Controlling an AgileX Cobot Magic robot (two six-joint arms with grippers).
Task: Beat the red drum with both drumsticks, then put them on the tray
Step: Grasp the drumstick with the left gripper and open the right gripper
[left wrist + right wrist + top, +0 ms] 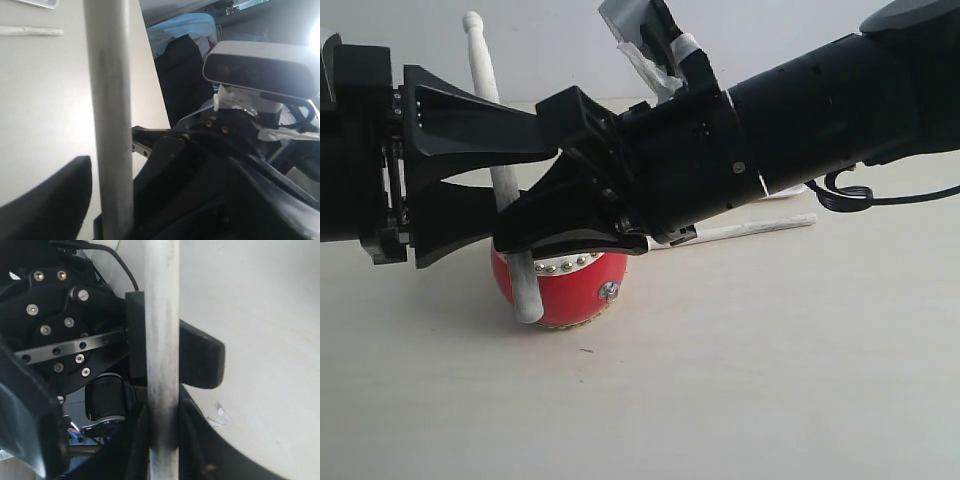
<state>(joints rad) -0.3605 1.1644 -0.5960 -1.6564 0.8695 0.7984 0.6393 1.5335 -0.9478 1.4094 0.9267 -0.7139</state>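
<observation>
Exterior view: left gripper (520,182) above drum (570,290)

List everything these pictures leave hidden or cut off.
1. Red drum: its skin top is hidden behind the black jaws in the exterior view.
2. Tray: only a corner shows, cut off by the left wrist view's edge.
3. Drumstick in the right wrist view: both ends are cut off by the frame.

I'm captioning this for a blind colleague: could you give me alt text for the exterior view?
A pale drumstick stands nearly upright, bead tip up, where the black left arm and right arm meet in front of a small red drum on a pale table. A second stick pokes out below the right arm.
</observation>
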